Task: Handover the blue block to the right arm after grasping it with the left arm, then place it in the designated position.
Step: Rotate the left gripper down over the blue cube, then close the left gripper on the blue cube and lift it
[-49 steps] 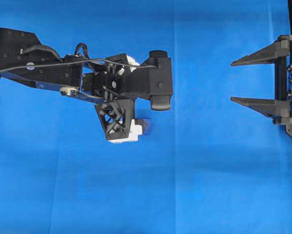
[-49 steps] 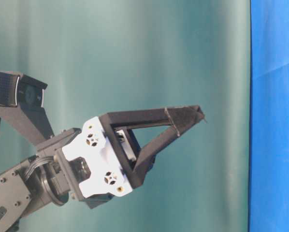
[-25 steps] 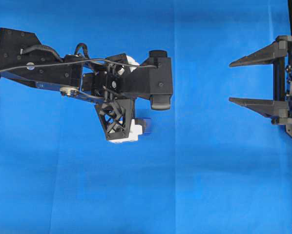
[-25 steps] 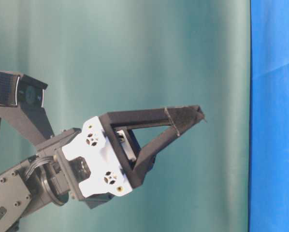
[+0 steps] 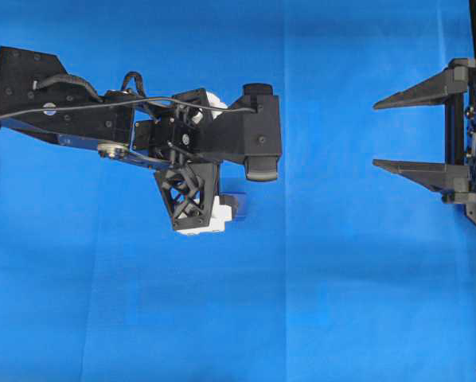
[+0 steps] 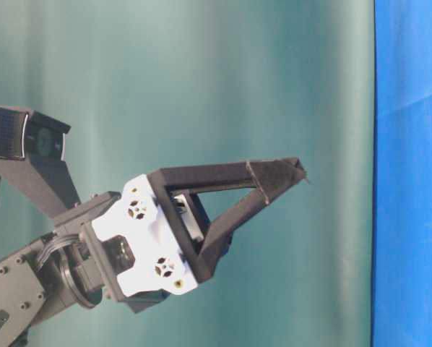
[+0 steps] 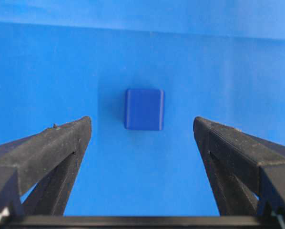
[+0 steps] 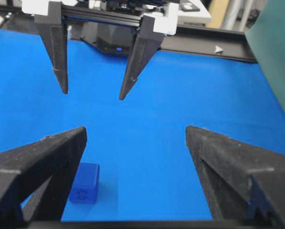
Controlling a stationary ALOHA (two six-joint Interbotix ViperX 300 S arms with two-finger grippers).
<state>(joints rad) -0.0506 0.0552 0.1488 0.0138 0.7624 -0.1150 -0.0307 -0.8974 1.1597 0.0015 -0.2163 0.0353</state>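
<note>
On the cloth [image 7: 47,62], block [image 7: 144,109] sits free below left gripper [image 7: 142,131], jaws wide; right gripper [image 5: 377,134] wide too, well apart

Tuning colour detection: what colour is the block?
Dark navy blue block, darker than the cloth; clearest in the left wrist view.
</note>
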